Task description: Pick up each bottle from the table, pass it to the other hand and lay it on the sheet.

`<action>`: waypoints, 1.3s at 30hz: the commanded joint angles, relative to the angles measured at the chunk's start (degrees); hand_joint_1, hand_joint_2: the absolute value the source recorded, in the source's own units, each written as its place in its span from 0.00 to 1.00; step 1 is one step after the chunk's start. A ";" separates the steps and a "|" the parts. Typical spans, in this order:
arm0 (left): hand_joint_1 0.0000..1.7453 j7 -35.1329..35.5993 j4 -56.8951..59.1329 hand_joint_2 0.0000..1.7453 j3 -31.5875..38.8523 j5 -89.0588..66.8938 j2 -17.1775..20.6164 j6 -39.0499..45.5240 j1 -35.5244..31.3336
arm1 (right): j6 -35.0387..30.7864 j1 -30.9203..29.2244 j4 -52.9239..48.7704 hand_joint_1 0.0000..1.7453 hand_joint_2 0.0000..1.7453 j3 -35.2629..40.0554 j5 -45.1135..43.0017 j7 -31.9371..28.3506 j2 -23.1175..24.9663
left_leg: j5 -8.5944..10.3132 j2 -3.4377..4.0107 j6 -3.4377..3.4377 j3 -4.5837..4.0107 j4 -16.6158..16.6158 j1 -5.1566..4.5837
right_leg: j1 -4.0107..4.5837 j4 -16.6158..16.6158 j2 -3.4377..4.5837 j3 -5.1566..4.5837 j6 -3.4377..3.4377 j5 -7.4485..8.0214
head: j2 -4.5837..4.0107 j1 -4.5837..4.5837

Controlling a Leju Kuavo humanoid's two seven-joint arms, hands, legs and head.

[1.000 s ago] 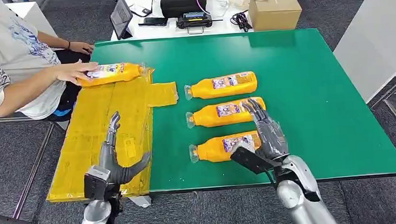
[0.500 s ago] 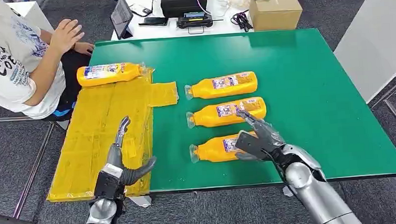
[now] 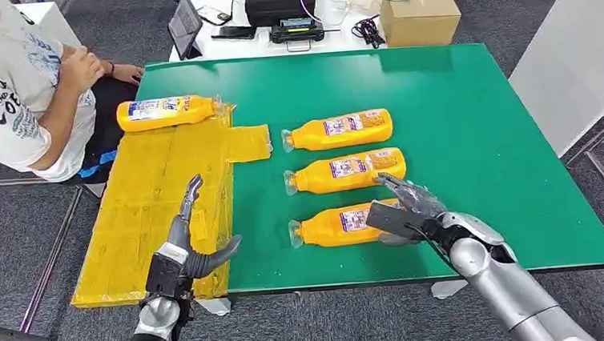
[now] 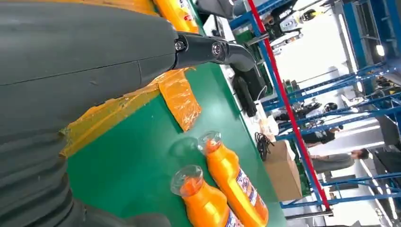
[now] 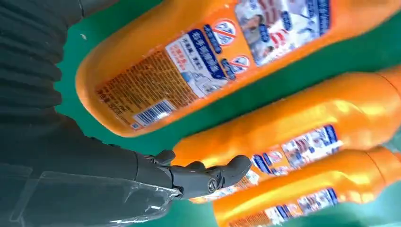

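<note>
- Green table [image 3: 472, 126] with three orange bottles lying on their sides in a column around the middle, caps all pointing toward the left edge.
- The far bottle [image 3: 338, 129] and the middle bottle [image 3: 345, 171] sit on their own, nothing touching them.
- The near bottle [image 3: 335, 225] lies closest to the front edge, and the right hand [image 3: 404, 211] is right at its base end, fingers spread and reaching over the base. Can't really tell if it has a grip or is just touching, but the bottle is flat on the table and the fingers look apart, so I'd call it not holding anything.
- In the right wrist view one finger [image 5: 208, 177] stretches out over the bottles, not wrapped around any.
- Yellow sheet [image 3: 145, 205] covers the left edge of the table, hanging off it a bit, with a flap poking out toward the bottles.
- A fourth bottle [image 3: 168, 112] lies at the sheet's far edge, cap pointing right.
- The left hand [image 3: 185, 251] hovers over the sheet's front right corner, fingers wide apart, holding nothing.
- A person [image 3: 12, 86] sits past the far left corner, hands pulled in near their chest.
- A cardboard box [image 3: 419, 14] sits on the white table behind.
</note>
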 commanded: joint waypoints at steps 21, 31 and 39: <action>0.00 1.20 10.60 1.00 -3.18 2.54 -0.76 -1.83 -6.00 | 0.79 -9.80 19.92 0.00 1.00 19.16 1.37 1.51 4.47 | -0.08 0.17 -0.13 0.23 -0.02 0.12 | 0.13 -0.07 0.13 0.21 -0.15 -0.01 | 0.00 0.02; 0.00 1.89 10.47 1.00 -3.38 2.93 -0.75 -1.69 -5.71 | -2.23 -7.87 20.90 0.99 1.00 18.90 2.89 1.12 5.66 | -0.04 0.37 -0.12 0.49 -0.03 0.14 | 0.16 -0.11 0.20 0.38 -0.14 0.01 | 0.00 0.02; 0.00 1.52 9.05 1.00 -2.82 3.40 -1.41 -2.38 -5.39 | -7.54 7.91 0.12 1.00 1.00 0.43 -7.59 -17.56 14.80 | -0.11 0.37 -0.22 0.59 -0.04 0.25 | 0.29 -0.08 0.16 0.45 -0.40 0.02 | 0.00 0.00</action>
